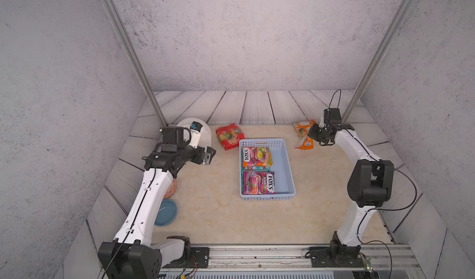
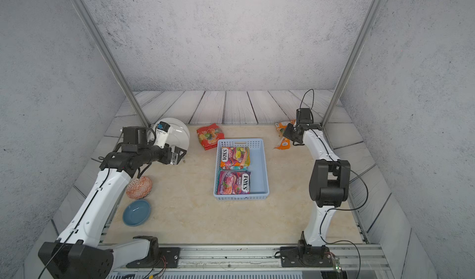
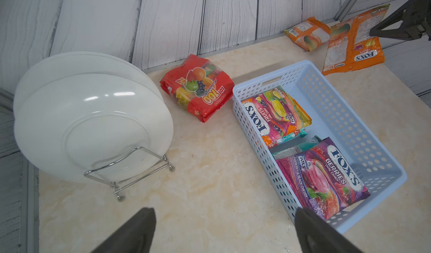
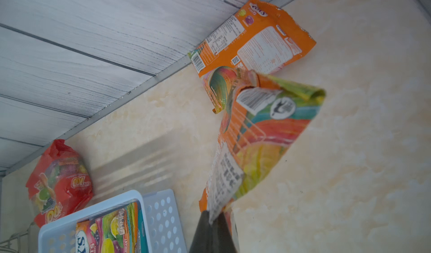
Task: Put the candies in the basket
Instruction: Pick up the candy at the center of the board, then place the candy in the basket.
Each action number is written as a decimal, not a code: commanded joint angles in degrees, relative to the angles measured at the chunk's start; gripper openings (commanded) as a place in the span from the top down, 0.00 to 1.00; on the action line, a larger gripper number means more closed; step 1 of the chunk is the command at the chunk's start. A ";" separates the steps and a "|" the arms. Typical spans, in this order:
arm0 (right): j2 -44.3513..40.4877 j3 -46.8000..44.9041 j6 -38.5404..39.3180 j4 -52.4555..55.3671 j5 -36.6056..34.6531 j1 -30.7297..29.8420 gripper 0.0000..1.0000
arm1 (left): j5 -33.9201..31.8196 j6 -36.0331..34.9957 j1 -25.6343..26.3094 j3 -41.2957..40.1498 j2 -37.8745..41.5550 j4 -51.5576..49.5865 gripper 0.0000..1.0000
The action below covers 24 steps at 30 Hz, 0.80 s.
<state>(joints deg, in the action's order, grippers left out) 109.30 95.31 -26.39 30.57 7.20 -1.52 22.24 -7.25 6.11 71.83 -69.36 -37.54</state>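
Note:
The pale blue basket (image 1: 286, 162) (image 3: 349, 114) stands mid-table. It holds an orange FOX'S fruits bag (image 1: 257, 156) over a teal one, and a purple berries bag (image 1: 258, 183) (image 3: 326, 177). A red candy bag (image 1: 229, 136) (image 3: 198, 88) lies behind the basket's left corner. At the back right, my right gripper (image 1: 314, 134) (image 4: 213, 216) is shut on one end of an orange FOX'S bag (image 1: 305, 143) (image 4: 263, 135), which hangs tilted from it. Another orange bag (image 1: 303, 126) (image 4: 251, 37) lies behind. My left gripper (image 1: 209, 155) (image 3: 225, 213) is open over bare table left of the basket.
White plates (image 1: 204, 133) (image 3: 93, 114) stand in a wire rack at the back left, close to the left gripper. A patterned bowl (image 2: 138, 187) and a round blue bowl (image 1: 165, 212) sit at the left edge under the left arm. Metal posts rise at both back corners.

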 commanded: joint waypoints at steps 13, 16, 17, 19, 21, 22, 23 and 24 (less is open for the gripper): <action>-8.04 3.83 34.56 -0.29 -16.64 -13.79 1.00 | 0.79 0.42 -0.56 0.36 0.98 -0.10 0.00; -9.37 3.55 39.05 -1.92 -17.59 -15.83 1.00 | 0.00 0.05 -0.48 -0.48 0.98 0.49 0.00; -9.66 3.30 41.40 -2.42 -17.77 -16.69 1.00 | -0.09 0.04 -0.51 -0.92 0.98 0.95 0.00; -10.15 2.71 45.34 -3.12 -19.05 -18.48 1.00 | 0.40 0.31 -0.49 -0.44 0.97 0.61 0.00; -10.62 2.74 47.81 -3.19 -20.07 -19.87 1.00 | 0.71 0.34 -0.57 0.38 0.98 -0.19 0.00; -11.00 2.53 48.69 -3.65 -20.91 -20.46 1.00 | 0.40 0.26 -0.53 0.45 0.90 -0.25 0.00; -11.42 2.35 49.81 -4.07 -21.99 -21.27 1.00 | 0.03 0.24 -0.49 0.16 0.76 0.11 0.00; -11.69 2.06 51.10 -4.47 -22.85 -22.02 1.00 | -0.09 0.22 -0.49 -0.23 0.66 0.56 0.00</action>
<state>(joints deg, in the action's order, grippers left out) 102.72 97.03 18.59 29.65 -11.46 -22.17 22.26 -7.22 6.11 71.83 -69.36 -37.43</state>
